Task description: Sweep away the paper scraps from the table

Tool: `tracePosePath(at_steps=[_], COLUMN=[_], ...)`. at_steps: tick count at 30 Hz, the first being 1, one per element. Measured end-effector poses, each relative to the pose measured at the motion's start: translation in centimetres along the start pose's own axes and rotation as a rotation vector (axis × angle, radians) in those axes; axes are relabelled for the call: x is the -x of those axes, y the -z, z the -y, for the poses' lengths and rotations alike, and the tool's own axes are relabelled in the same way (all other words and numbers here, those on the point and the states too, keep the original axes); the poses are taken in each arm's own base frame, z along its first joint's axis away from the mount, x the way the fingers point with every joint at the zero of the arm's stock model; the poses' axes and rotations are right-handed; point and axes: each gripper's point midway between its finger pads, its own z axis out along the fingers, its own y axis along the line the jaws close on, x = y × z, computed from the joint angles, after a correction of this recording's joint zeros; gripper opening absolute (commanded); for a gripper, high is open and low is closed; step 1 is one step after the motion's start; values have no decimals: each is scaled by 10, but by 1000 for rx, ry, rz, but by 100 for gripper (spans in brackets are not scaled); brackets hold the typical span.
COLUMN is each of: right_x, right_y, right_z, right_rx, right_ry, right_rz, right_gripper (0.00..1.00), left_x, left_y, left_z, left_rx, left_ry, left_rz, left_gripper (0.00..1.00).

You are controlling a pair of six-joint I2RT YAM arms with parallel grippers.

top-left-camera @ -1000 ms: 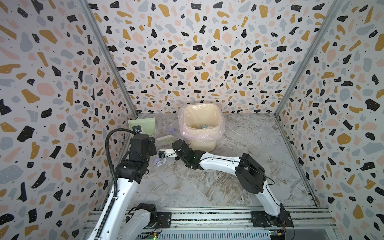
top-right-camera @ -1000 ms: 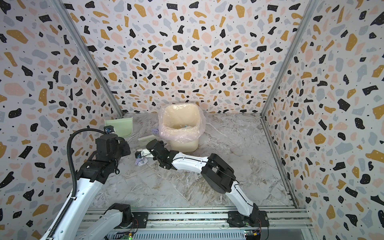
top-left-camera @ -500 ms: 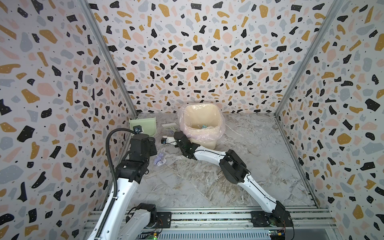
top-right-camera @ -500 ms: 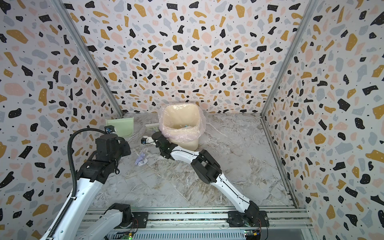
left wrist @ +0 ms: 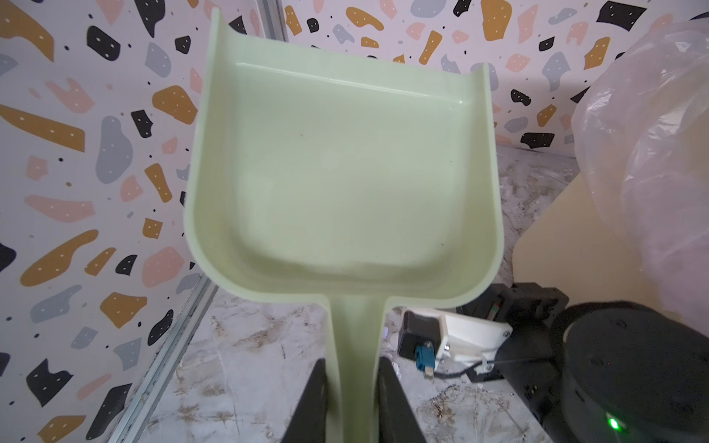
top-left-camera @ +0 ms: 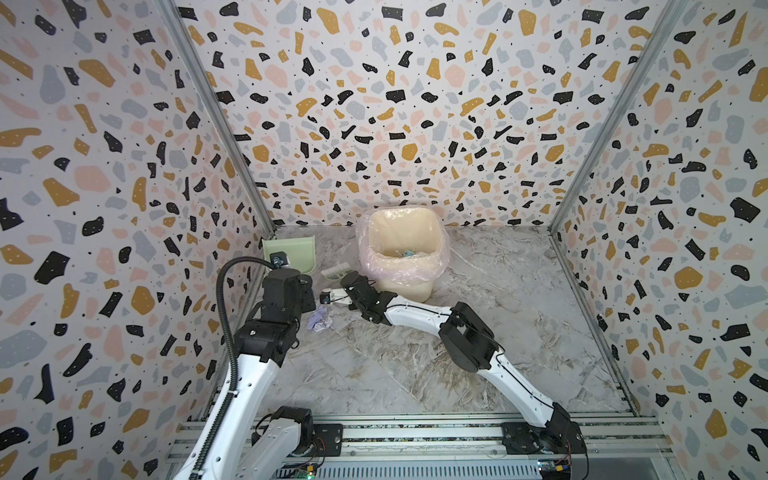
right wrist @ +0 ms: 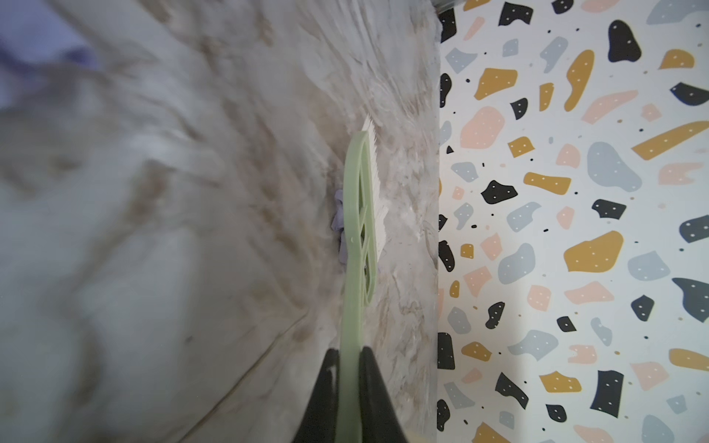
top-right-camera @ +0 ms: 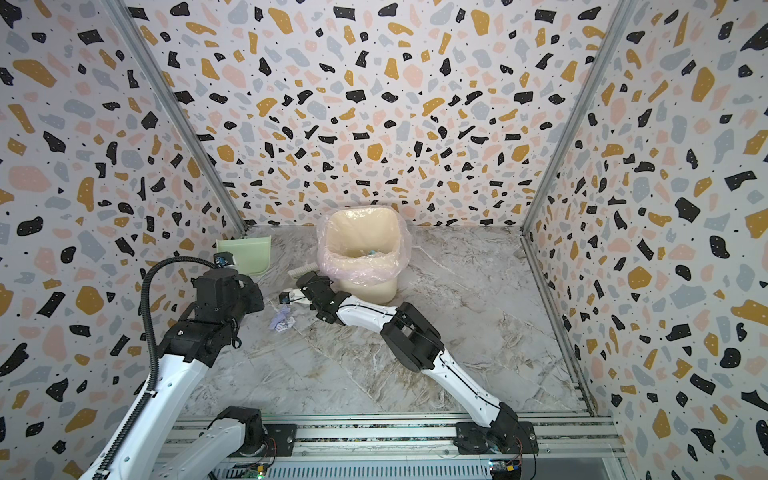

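The table's [top-left-camera: 415, 365] left part bears two clumps of paper scraps [top-left-camera: 319, 321]. The left hand [left wrist: 353, 383] grips one dustpan [left wrist: 337, 172], right hand [right wrist: 349, 368] one brush [right wrist: 358, 214].

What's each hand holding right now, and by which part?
Left hand grips the pale green dustpan by its handle; right hand grips the green brush by its handle end.

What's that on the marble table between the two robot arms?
A small clump of crumpled lavender paper scraps, resting on the marble-patterned table; both top views show it.

Bright even light, blurred right wrist view
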Motion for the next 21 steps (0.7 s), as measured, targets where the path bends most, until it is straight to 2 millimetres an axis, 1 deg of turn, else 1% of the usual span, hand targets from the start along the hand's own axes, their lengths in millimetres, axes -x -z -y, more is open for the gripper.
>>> tracePosePath(at_steps=[2,4,5,7,9,10,12,14,15,17,19,21], right_x=[12,26,30,43,54,58,63,64,63,59,56,53], right_y=[28,63,77,112,140,152,167,171,169,161,148,125], right_z=[-9,-16,-18,-25,-28,-27,-18,-4,4,12,12,3], right_rx=[32,65,76,103,116,115,100,61,39,-3,-32,-44], right_ry=[13,23,25,30,32,29,14,-3,-6,5,40,84], right_rz=[8,23,27,49,76,91,110,121,126,133,138,138], right_gripper=[0,0,0,0,0,0,0,0,0,0,0,0], left_x=[1,2,2,3,4,4,4,4,4,4,4,4], left_y=[1,3,4,5,6,6,6,6,7,7,7,8], left_z=[0,-1,-1,-1,-1,-1,-1,0,0,0,0,0], left_rx=[-1,-3,-4,-5,-5,-6,-9,-13,-13,-15,-16,-17], left_ry=[2,4,5,6,7,8,7,8,8,8,8,9], left_rz=[4,11,14,19,21,22,22,21,21,21,22,24], left_gripper=[0,0,0,0,0,0,0,0,0,0,0,0])
